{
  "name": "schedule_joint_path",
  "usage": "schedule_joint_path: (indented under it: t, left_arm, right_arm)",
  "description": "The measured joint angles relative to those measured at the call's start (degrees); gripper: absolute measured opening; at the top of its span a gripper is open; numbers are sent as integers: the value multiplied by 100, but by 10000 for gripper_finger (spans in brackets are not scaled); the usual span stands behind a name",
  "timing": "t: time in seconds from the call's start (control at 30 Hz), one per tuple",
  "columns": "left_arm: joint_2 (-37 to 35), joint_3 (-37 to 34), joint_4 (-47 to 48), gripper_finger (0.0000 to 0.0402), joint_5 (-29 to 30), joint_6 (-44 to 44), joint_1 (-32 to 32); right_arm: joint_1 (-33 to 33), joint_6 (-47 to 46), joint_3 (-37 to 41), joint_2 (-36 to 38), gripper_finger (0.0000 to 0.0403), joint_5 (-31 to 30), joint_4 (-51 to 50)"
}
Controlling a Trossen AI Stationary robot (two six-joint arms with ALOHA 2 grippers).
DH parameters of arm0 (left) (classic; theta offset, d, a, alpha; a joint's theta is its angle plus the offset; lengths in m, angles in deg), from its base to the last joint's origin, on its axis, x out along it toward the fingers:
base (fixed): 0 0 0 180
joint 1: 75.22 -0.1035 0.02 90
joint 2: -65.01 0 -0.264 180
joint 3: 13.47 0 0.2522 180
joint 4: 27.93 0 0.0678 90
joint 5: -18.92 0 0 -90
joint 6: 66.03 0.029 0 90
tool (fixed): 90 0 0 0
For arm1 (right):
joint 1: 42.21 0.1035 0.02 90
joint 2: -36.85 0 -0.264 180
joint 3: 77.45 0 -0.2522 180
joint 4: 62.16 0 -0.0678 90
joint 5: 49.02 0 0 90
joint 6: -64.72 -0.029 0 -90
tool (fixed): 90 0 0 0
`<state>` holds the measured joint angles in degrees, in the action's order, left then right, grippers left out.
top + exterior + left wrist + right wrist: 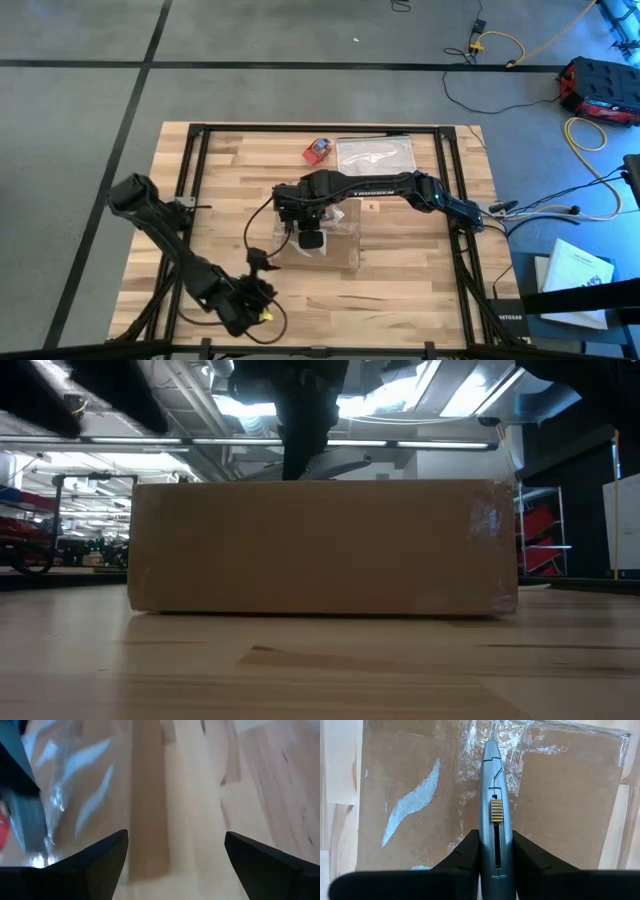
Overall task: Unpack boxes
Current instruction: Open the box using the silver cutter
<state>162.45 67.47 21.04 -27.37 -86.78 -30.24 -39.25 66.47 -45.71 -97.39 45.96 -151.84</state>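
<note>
While the left gripper (262, 287) moves spread beside the box (335, 240), the right gripper (495, 855) pinches a box cutter (493, 795).

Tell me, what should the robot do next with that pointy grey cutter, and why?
Probably draw the cutter along the clear tape sealing the box. The right gripper has its fingers shut on the cutter, whose tip sits at the crinkled tape, and the flaps look closed. The left gripper moves open beside the box.
</note>
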Motion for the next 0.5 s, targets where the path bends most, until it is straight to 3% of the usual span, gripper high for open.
schedule_joint_path:
  t: [0.5]
  left_arm:
    - [14, 31, 73, 321, 155, 596, -677]
  right_arm:
    - [7, -160, 0, -2, 63, 19, 0]
